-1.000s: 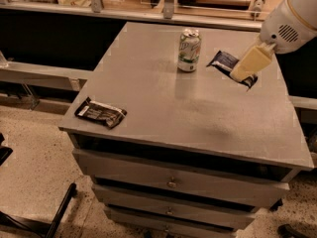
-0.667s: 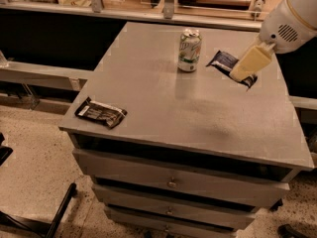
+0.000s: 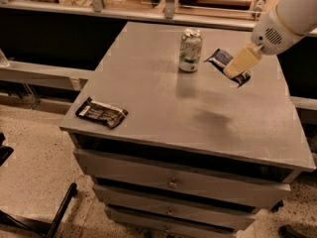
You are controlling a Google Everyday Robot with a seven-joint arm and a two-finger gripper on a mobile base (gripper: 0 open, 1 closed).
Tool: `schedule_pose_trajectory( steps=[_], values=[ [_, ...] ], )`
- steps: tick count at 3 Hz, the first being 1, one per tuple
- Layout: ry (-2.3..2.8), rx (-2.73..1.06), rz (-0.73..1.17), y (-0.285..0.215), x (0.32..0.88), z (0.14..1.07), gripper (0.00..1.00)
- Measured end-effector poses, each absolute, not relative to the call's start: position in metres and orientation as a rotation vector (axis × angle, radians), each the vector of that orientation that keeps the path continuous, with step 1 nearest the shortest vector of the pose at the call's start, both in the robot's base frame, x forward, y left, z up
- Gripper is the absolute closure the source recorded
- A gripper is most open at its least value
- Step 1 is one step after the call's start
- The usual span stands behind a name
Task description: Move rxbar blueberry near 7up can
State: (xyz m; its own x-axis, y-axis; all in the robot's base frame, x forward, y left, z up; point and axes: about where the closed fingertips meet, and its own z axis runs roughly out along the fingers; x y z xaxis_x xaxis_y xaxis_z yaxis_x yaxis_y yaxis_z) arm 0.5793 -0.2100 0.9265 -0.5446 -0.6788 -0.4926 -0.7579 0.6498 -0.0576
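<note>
Though behind gripper (image 3: 234, 69), seemingly dark-blue rxbar (image 3: 218, 59)

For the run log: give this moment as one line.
tool: holding rxbar blueberry | rxbar blueberry: in the air, right of 7up can | 7up can: upright | dark bar: table front-left corner
</note>
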Motion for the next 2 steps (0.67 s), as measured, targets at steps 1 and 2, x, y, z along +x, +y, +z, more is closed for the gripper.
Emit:
schedule_pose_trajectory(
  steps=[1,2],
  values=[
    [2.437,-1.024,0.210,-0.213,0.613,0.899,1.00],
    [2.471,-1.001,0.190,-0.210,0.635,0.875,0.85]
  ],
)
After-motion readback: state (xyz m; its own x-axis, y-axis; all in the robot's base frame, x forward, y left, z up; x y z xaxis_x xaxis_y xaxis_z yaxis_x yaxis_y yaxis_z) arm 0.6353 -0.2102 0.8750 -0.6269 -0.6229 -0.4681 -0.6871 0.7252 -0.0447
